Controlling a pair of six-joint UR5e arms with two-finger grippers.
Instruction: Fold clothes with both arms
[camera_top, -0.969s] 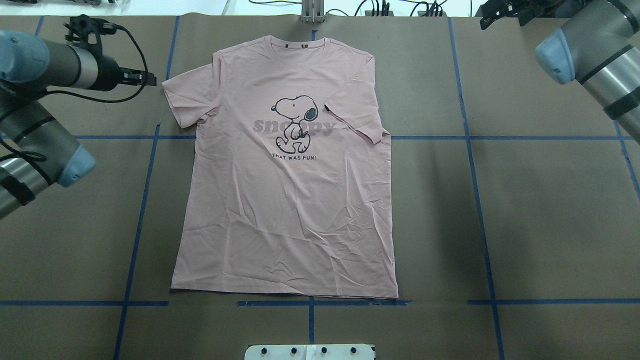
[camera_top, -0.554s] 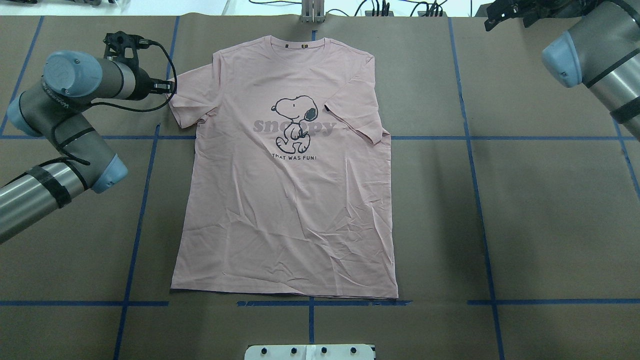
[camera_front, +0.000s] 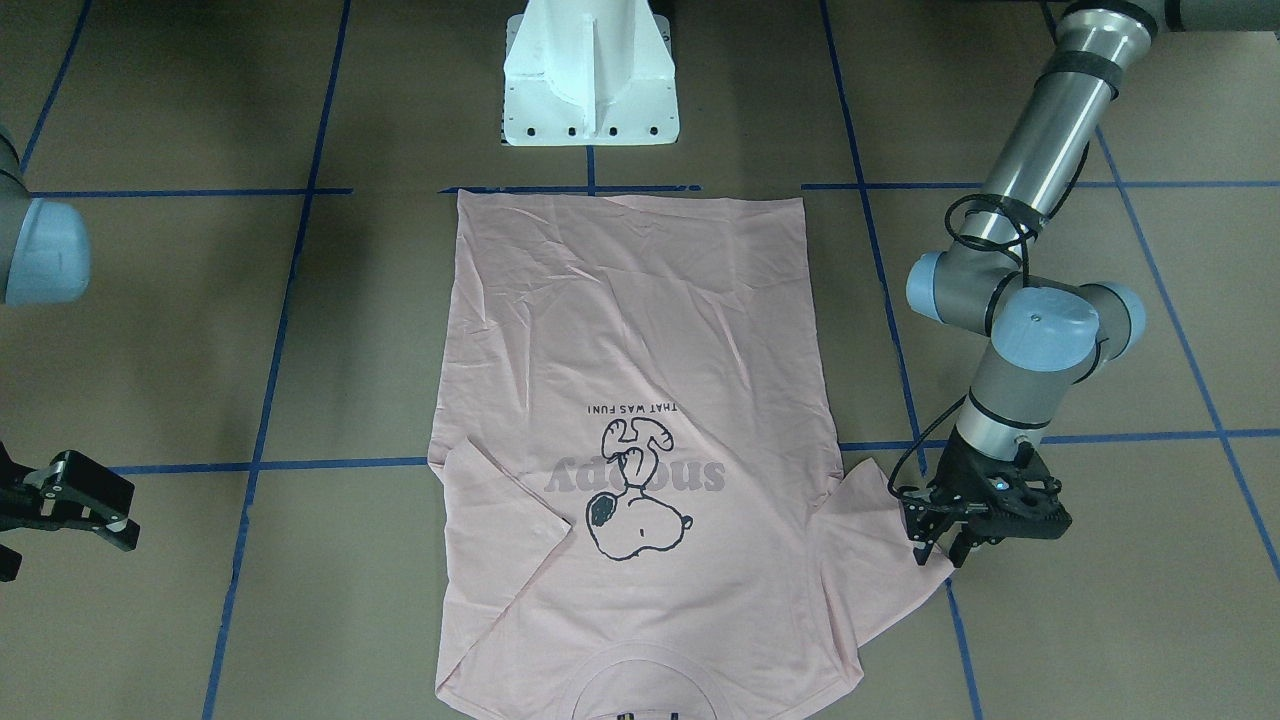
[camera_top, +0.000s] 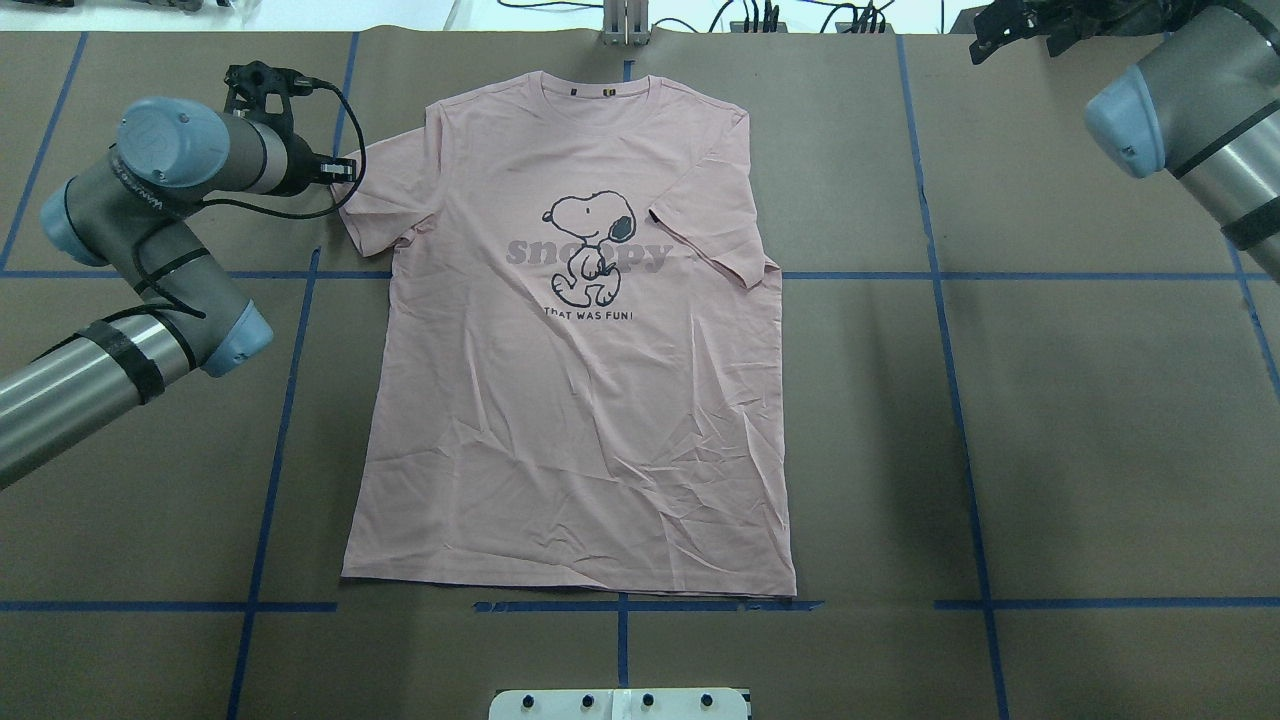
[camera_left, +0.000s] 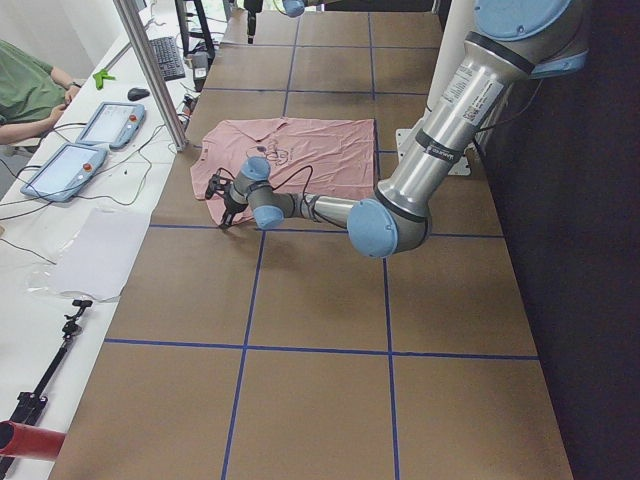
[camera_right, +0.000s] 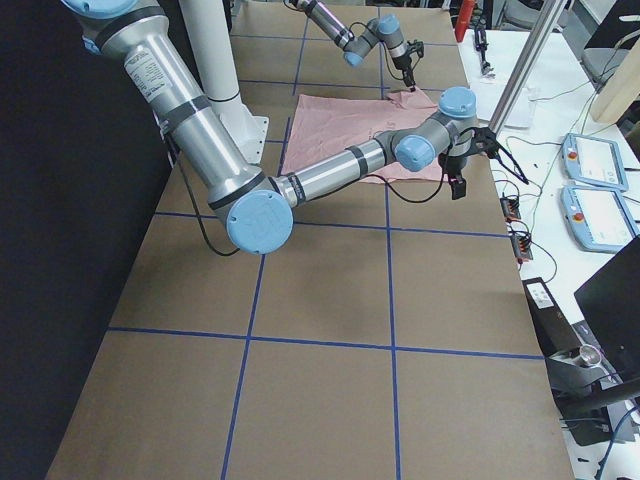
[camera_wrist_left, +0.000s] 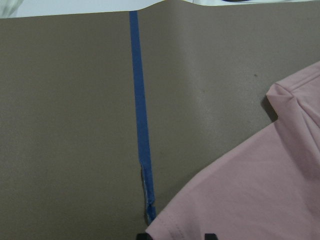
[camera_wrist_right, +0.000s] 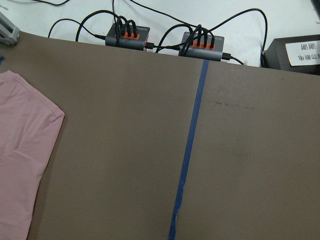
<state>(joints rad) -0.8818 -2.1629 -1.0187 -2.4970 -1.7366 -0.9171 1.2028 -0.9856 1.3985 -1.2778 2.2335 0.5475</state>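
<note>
While the shirt (camera_top: 570, 430) lies flat and print-up in the middle of the tabletop (camera_top: 1100, 420), collar at the far edge and hem toward the robot's edge, the left gripper (camera_front: 938, 555) points down, low over the outer end of the spread sleeve (camera_wrist_left: 250, 195) on the robot's left. Its jaws stand moderately apart and grip nothing. From the left wrist camera, two black fingertips (camera_wrist_left: 210, 236) peek in at the bottom edge, one on each side of the sleeve's hem, so the cloth lies between them. Whether they touch the cloth, I cannot tell. The sleeve itself lies flat on the tabletop, and a strip of blue tape (camera_wrist_left: 140, 125) runs just beside its corner.

The other sleeve (camera_top: 710, 235) is folded in over the chest, its hem reaching the end of the grey lettering.

The right gripper (camera_front: 122, 518) hangs by the far edge toward the right corner, well apart from the shirt, with its jaws spread wide and nothing between them. Its wrist camera looks down on bare tabletop, a tape line, an edge of the shirt at the left and two cable hubs (camera_wrist_right: 125, 35) beyond the far edge. The white base (camera_front: 590, 80) sits at the robot's edge, near the hem.
</note>
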